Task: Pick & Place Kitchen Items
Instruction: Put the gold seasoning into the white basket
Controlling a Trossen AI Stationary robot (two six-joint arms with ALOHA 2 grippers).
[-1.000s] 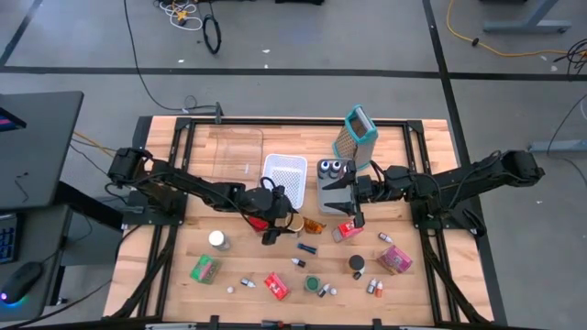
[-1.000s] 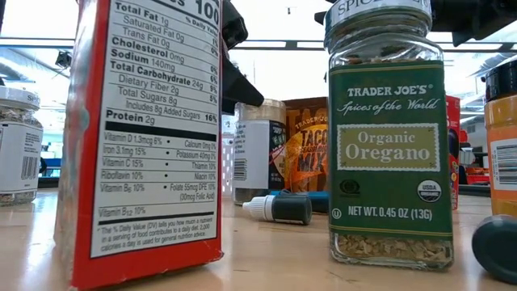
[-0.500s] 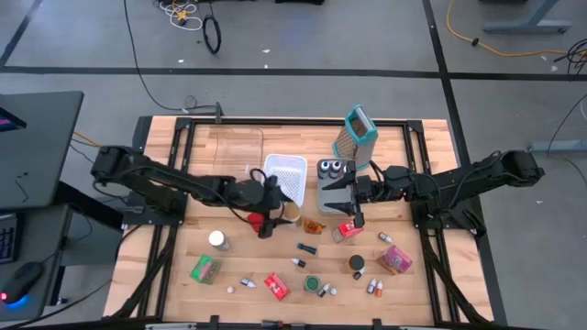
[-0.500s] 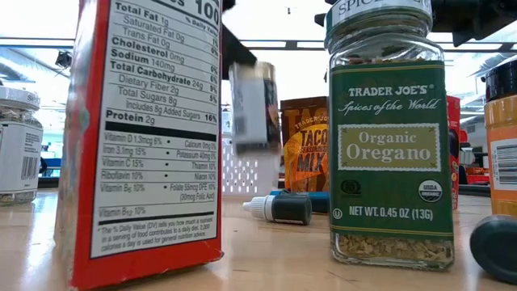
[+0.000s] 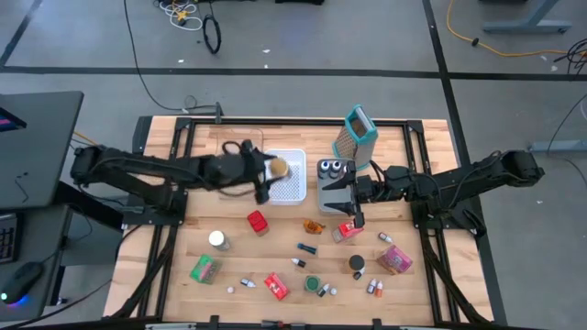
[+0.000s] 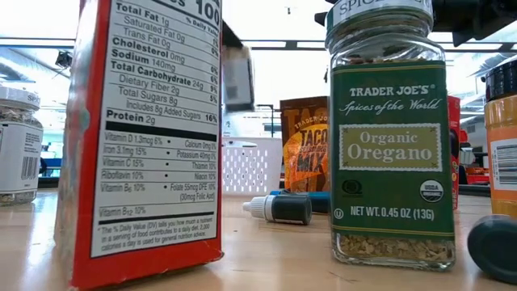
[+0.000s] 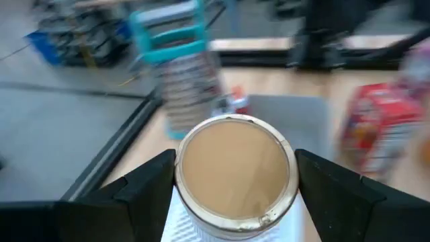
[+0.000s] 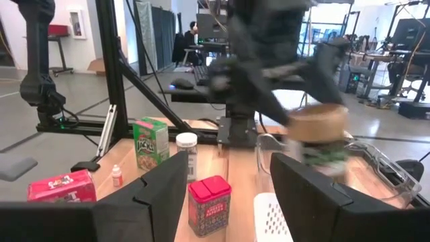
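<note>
My left gripper (image 5: 269, 173) is shut on a small round jar with a tan lid (image 7: 232, 168) and holds it in the air above the white bin (image 5: 292, 186). The low view shows the jar (image 6: 238, 77) blurred and raised, and the right wrist view shows the jar (image 8: 321, 134) too. My right gripper (image 5: 341, 203) hangs open by the grey bin (image 5: 332, 195), touching nothing. A red tin (image 5: 258, 222), an orange packet (image 5: 314, 225) and a red packet (image 5: 347, 231) lie on the table. My left gripper pinches the jar between its two fingers (image 7: 144, 185), one on each side at the lid's rim (image 7: 180, 176). It comes at the jar slanting from above. The jar is lifted clear over the white bin, roughly upright.
A clear bin (image 5: 234, 151) sits left of the white bin, and the grater with a teal top (image 5: 358, 136) stands at the far edge. Two round jars (image 5: 335, 167) sit in the grey bin. Green (image 5: 204, 269), red (image 5: 276, 286) and pink (image 5: 395, 259) packets, jars and tiny bottles dot the near half.
My left gripper has risen from the table beside the red tin and moved toward the far edge, carrying the tan-lidded jar from the tabletop up over the white bin. The red tin has stayed on the table.
</note>
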